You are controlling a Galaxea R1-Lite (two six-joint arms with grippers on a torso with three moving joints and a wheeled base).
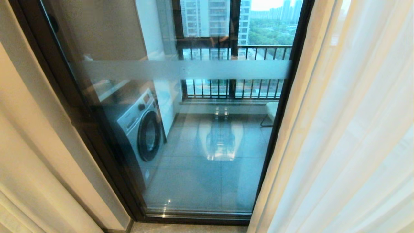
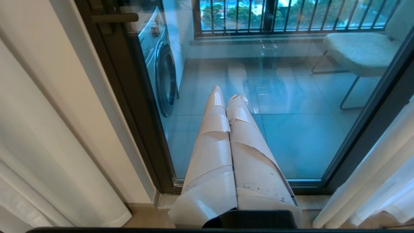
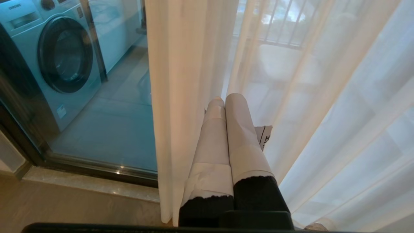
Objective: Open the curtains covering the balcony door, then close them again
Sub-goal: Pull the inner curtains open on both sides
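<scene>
The balcony door is a tall glass panel in a dark frame, uncovered in the middle of the head view. The curtains hang bunched to its right: a sheer white layer with a cream edge. A pale drape hangs at the far left. Neither arm shows in the head view. My left gripper points at the glass, shut and empty. My right gripper is shut on nothing, just in front of the cream curtain and the sheer layer.
Behind the glass stand a washing machine, a pale chair and a black railing. A dark handle sits on the door's left frame. A stone sill runs along the door's foot.
</scene>
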